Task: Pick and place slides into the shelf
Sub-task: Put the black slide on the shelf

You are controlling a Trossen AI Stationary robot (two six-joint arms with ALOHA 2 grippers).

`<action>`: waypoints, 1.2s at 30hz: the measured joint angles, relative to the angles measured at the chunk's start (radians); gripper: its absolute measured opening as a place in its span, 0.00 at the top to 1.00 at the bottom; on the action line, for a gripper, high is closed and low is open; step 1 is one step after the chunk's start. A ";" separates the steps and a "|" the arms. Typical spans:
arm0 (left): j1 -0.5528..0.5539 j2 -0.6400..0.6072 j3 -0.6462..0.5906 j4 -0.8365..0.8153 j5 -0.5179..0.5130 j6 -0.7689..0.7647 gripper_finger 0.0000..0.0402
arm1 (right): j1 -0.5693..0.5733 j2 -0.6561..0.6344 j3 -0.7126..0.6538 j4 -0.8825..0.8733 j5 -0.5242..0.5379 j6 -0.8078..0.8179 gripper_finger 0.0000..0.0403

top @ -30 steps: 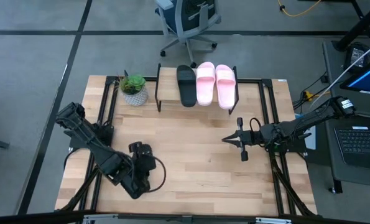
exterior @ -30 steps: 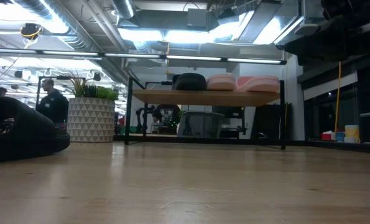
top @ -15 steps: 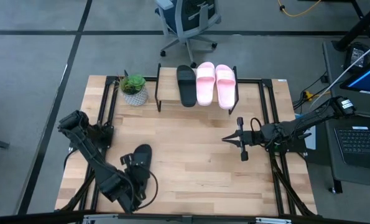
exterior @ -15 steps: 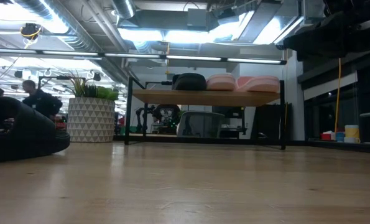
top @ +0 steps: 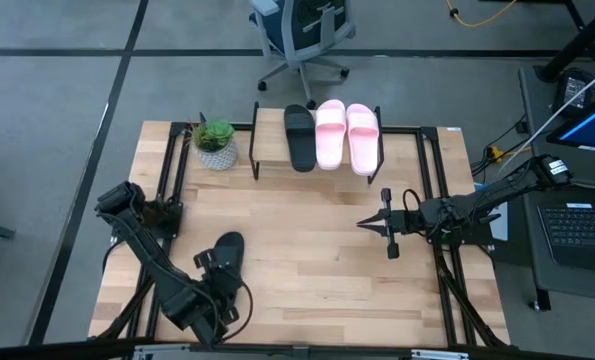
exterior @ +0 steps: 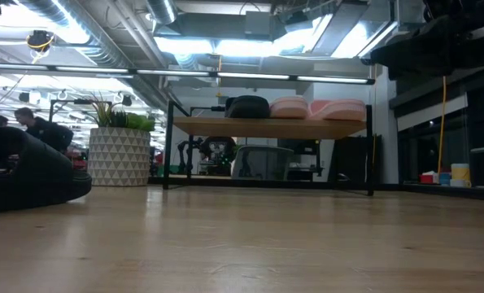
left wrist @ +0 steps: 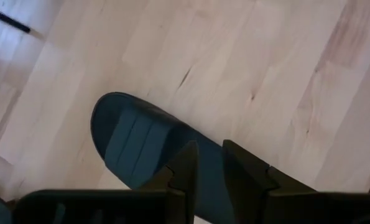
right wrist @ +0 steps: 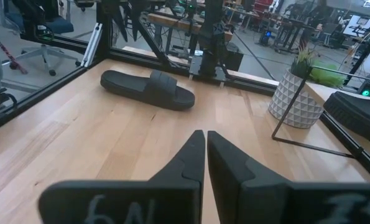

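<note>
Step in hand: fourth slide, a matte black slide [top: 225, 252], awaits pickup; three already lie on the shelf [top: 269, 130].
High view: black slide flat on the tabletop [top: 317, 250], near-left area; left gripper [top: 217, 285] just over its near end. Shelf carries one black and two pink slides [top: 347, 135] side by side. Right gripper [top: 369, 225] waits mid-right.
Low view: shelf upright at the far edge, three slides on top.
Left wrist view: jaws narrowly parted over the black slide [left wrist: 141, 146]; whether they grip it, cannot tell.
Right wrist view: jaws closed, empty; wide-strapped black slide [right wrist: 148, 88] beyond.
Next move: likely secure grip, lift, carry to the shelf's free left end.
</note>
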 joint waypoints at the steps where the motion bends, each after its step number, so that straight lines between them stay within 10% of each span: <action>1: -0.003 0.000 0.000 0.000 -0.001 0.011 0.83 | 0.000 0.000 0.000 0.000 0.000 0.000 0.95; 36: -0.014 0.000 0.000 -0.004 -0.039 -0.008 0.83 | 0.000 0.000 0.000 -0.002 0.000 0.004 0.95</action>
